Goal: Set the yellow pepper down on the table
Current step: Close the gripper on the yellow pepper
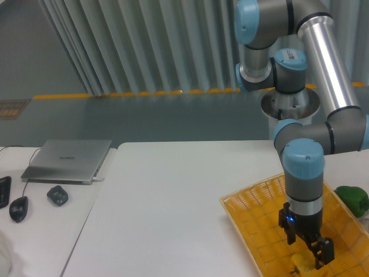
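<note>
A white desk [173, 196] stands before grey vertical blinds [144, 46] and a blue-grey floor [127, 118] crossed by a yellow stripe [115, 94]. On a side table [52, 231] at left sit a closed laptop [68, 160] and a mouse [18, 208].

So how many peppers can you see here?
2. The yellow pepper lies in the basket under the gripper; the green pepper sits beside the basket's right rim. Others may be hidden.

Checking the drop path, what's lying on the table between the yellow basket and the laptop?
Nothing: in the fixed camera view, only bare white table lies between the basket and the laptop.
</note>
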`<control>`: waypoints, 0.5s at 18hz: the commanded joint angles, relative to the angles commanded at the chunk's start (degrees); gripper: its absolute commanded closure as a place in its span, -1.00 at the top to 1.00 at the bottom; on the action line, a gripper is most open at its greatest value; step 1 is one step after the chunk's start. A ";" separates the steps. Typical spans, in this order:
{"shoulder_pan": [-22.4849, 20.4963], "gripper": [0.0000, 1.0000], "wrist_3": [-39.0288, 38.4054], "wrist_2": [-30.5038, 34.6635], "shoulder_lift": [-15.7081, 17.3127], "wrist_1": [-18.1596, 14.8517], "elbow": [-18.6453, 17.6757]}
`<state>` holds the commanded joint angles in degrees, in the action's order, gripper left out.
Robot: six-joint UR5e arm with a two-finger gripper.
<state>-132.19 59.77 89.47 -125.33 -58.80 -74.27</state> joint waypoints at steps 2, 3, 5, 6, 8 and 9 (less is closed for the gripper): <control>0.09 1.00 -0.09 0.00 -0.09 0.00 0.00; 0.00 1.00 -0.09 0.00 -0.35 0.00 0.09; 0.00 1.00 -0.09 0.00 -0.70 0.09 0.17; 0.00 1.00 -0.17 0.09 -0.96 0.70 0.18; 0.09 1.00 -0.87 0.00 -1.49 1.75 0.18; 0.17 1.00 -0.88 0.00 -1.84 2.02 0.18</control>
<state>-132.01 58.89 89.47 -127.17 -56.78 -74.09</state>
